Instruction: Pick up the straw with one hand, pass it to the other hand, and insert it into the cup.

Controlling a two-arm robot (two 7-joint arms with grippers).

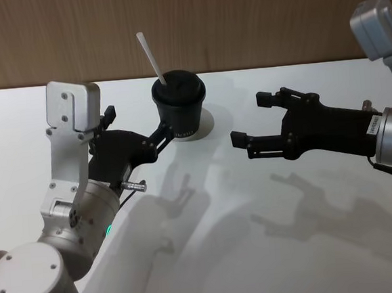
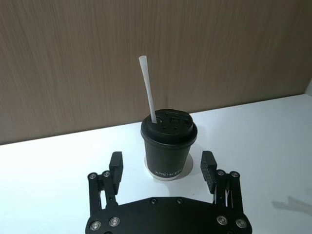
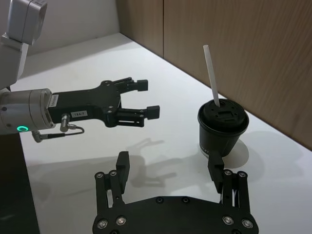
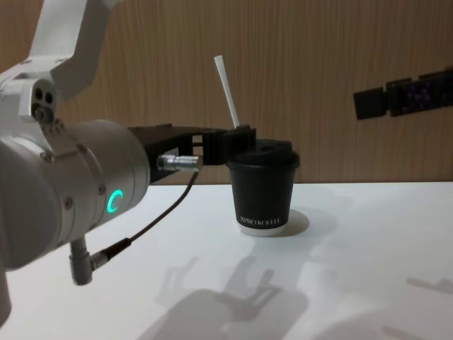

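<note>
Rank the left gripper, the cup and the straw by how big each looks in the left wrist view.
1. Left gripper, open, nearest the camera, so its rank is unsure.
2. Cup.
3. Straw, thin, standing in the cup's lid.

straw (image 2: 147, 87) lower end: hidden inside the cup (image 2: 168, 146) below the lid hole.
cup lettering: too small to read in head view; partly legible in chest view.
left gripper (image 2: 163, 168) body: cut off at 6 o'clock edge of left wrist view; in chest view, a fingertip in front of the cup's lid.
right gripper (image 1: 248, 120) arm: cut off at 3 o'clock edge of head view; in chest view, cropped at 3 o'clock edge.
cup base: near side partly covered by left finger in head view.
</note>
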